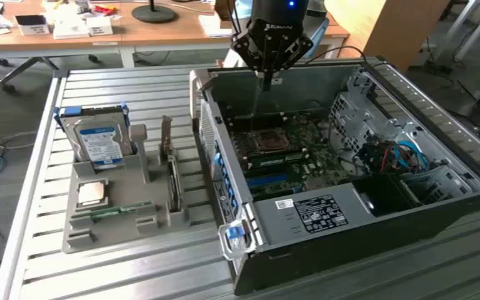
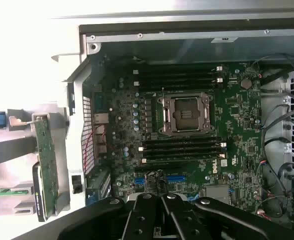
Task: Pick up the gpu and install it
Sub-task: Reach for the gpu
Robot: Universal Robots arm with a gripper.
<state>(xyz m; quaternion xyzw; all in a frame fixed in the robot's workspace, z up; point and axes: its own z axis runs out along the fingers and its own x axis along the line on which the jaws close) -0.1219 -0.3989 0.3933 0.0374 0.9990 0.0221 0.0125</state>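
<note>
Hovering over open PC case (image 1: 390, 237), gripper (image 1: 267, 76) has fingers pressed together, nothing held. Gpu (image 1: 172, 178) stands on edge in grey holder (image 1: 90, 232), just beside case's outer wall; green board w/ black cooler.

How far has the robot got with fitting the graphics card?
Nothing looks done yet. The gpu stands on edge in the grey holder beside the open computer case. The gripper hangs over the motherboard with its fingers shut and empty. Picking the card up and installing it are both left.
</note>
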